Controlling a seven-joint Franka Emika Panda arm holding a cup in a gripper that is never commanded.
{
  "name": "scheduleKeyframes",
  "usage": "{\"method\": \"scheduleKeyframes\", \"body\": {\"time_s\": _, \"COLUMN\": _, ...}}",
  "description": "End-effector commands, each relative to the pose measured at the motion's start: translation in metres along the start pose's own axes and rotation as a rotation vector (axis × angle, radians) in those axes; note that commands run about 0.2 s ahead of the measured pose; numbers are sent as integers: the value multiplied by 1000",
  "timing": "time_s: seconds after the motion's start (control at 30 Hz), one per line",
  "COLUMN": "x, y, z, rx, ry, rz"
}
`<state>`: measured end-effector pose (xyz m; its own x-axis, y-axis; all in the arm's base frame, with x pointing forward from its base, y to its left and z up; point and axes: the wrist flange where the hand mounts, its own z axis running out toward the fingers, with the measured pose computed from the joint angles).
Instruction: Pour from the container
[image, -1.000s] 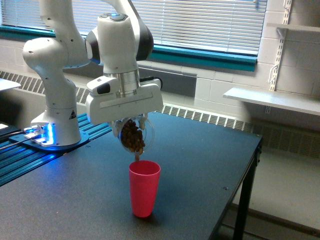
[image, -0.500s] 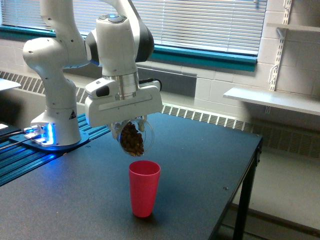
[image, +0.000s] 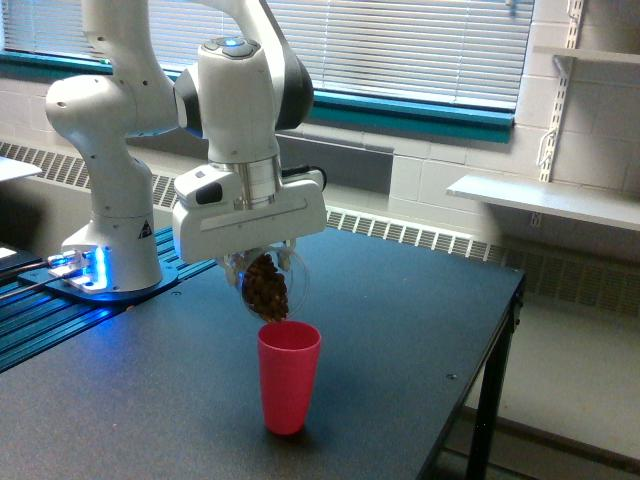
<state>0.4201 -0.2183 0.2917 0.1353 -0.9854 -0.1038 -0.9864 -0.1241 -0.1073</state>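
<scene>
Container, clear and loaded with brown granules, is hanging tipped steeply just above the pink cup, with the gripper clamping it. Granules are likely bunching at the mouth; a sudden surge risks overshooting the rim.

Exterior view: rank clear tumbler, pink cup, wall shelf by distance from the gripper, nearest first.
1. Clear tumbler: held in the gripper, tilted, mouth down.
2. Pink cup: upright on the table, just below the tumbler's mouth.
3. Wall shelf: far off at the exterior view's right.
</scene>
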Motion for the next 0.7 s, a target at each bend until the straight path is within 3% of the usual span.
{"method": "scheduleKeyframes", "body": {"time_s": 0.03, "x": -1, "y": -7, "z": -1, "rx": -13, "ry": -7, "rz": -11}}
{"method": "scheduleKeyframes", "body": {"time_s": 0.7, "x": -10, "y": -19, "z": 5, "rx": -100, "ry": -41, "rz": -29}}
